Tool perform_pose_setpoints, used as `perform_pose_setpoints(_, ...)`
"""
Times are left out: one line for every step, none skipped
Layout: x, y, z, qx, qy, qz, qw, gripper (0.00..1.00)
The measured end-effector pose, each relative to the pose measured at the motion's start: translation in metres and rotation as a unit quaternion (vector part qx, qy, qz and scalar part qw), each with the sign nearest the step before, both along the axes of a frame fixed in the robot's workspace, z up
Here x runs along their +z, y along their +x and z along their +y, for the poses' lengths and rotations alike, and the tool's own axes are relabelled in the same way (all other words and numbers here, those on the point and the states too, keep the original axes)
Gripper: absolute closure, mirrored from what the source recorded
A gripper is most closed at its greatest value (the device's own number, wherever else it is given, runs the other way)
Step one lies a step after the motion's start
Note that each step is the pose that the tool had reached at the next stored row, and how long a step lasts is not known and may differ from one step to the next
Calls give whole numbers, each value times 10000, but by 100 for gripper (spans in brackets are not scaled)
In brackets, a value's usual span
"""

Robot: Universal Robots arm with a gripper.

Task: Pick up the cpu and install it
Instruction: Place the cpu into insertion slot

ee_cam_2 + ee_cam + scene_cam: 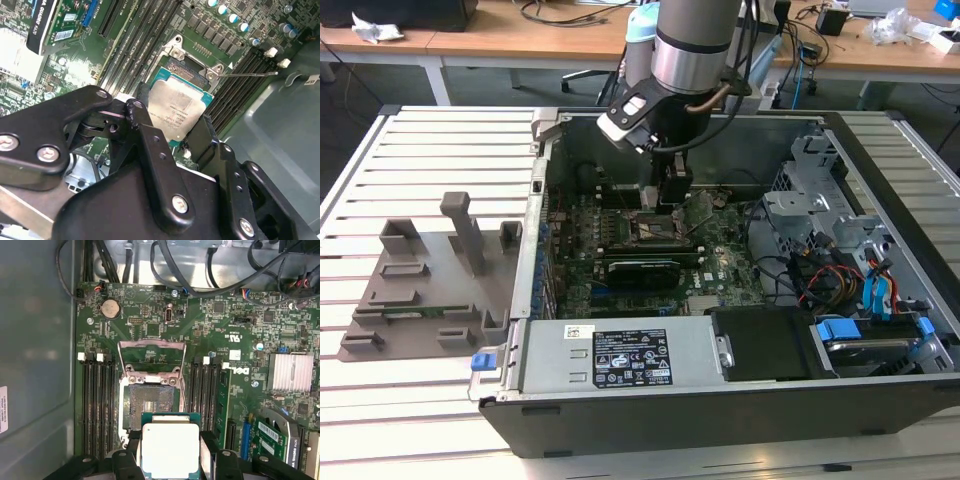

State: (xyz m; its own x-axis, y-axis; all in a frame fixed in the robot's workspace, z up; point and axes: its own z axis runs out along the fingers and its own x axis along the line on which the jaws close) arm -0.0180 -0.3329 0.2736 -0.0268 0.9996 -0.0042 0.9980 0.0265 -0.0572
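The claw [170,442] is clamped on the cpu [170,454], which sits between its two black fingers [131,452]; they press on opposite edges of the chip, and the silvery top faces up. The second wrist view shows the same hold, with the claw [172,120] drawn narrow around the cpu [179,106].

In the exterior view the power supply box [620,355] lies along the near wall of the computer case [720,420]. The motherboard [720,270] lies behind it, and farther in is the socket [652,232], with the claw [672,195] hanging right above it.

What matters is how chip and socket line up. The cpu is carried flat, and its edges look parallel to the socket frame, so little turning seems needed. In the first wrist view the socket's bare contact field [150,401] shows past one edge of the chip. From that I judge the cpu to be above the socket and not yet seated, though I cannot tell whether it touches the frame. The load plate [151,352] stands flipped open, and the thin lever [245,75] juts out to one side, released.

Farthest back, the arm [695,40] comes down over the case's far wall, its wrist close to upright and the claw pointing straight down
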Motion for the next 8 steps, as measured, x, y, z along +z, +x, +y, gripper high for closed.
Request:
perform_pose_setpoints(0,0,0,-30,0,0,10000,45)
perform_pose_setpoints(0,0,0,-72,0,0,10000,45)
perform_pose_setpoints(0,0,0,-109,0,0,9999,45)
perform_pose_setpoints(0,0,0,-133,0,0,9999,45)
perform_pose_setpoints(0,0,0,-146,0,0,9999,45)
perform_pose_setpoints(0,0,0,-159,0,0,9999,45)
perform_pose_setpoints(0,0,0,-167,0,0,9999,45)
perform_pose_setpoints(0,0,0,-173,0,0,9999,45)
